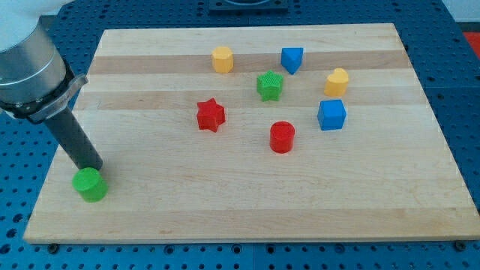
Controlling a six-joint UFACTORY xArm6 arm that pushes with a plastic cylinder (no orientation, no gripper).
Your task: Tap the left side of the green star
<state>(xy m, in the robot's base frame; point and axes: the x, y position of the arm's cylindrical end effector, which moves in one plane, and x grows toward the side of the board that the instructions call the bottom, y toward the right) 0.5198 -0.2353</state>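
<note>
Down at the board's seven o'clock corner, my tip touches the green cylinder. No pincer exists to report, only the rod. Well apart, toward one o'clock, the green star stands between the red star and blue block. Judging so, the tap is not yet made.

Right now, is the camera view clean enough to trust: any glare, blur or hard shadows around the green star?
Camera view: even, soft light, no glare on the board; green star sharp, with only a faint shadow; my tip sits far off at the view's left, against the green cylinder.
</note>
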